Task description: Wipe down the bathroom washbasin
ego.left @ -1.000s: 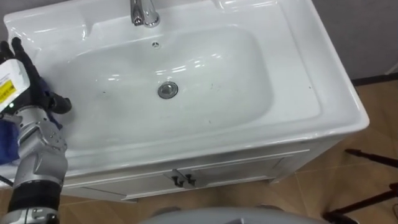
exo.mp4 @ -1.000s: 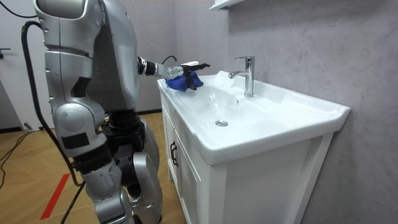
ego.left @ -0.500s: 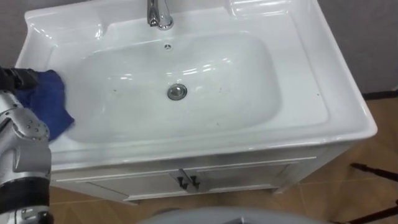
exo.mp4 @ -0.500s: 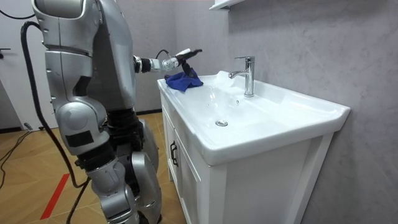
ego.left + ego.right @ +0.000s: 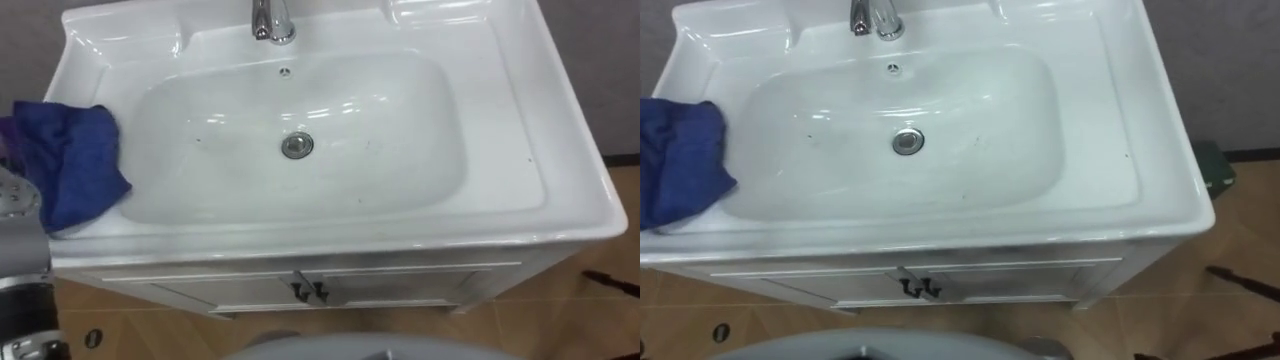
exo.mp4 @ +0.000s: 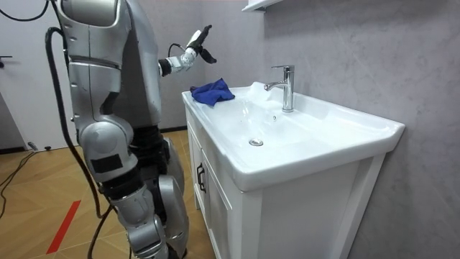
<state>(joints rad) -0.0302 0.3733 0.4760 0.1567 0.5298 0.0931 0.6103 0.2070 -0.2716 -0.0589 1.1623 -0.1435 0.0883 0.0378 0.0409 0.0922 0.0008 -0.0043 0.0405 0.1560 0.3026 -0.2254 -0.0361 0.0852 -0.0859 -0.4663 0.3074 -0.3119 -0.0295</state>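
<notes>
A white basin [image 5: 420, 170] is set in a white vanity, with a chrome faucet [image 5: 271, 20] at the back and a metal drain [image 5: 297, 145] in the middle. A crumpled blue cloth [image 5: 65, 160] lies on the basin's left rim, beside the bowl, and nothing touches it. In the room view my left hand [image 6: 198, 40] is raised well above and behind the cloth [image 6: 213, 91], fingers straight and holding nothing. I stand upright at the front of the vanity. My left forearm shows at the lower left edge of the left eye view.
Below the basin is a white cabinet with two small dark door handles [image 5: 312, 292]. The floor around it is wood. A grey wall stands behind the vanity, with a shelf edge [image 6: 257, 5] high above the faucet [image 6: 287, 86].
My left hand has let go of the blue cloth and risen up and away from the rim. The cloth stays on the left rim. The eye view has shifted.
</notes>
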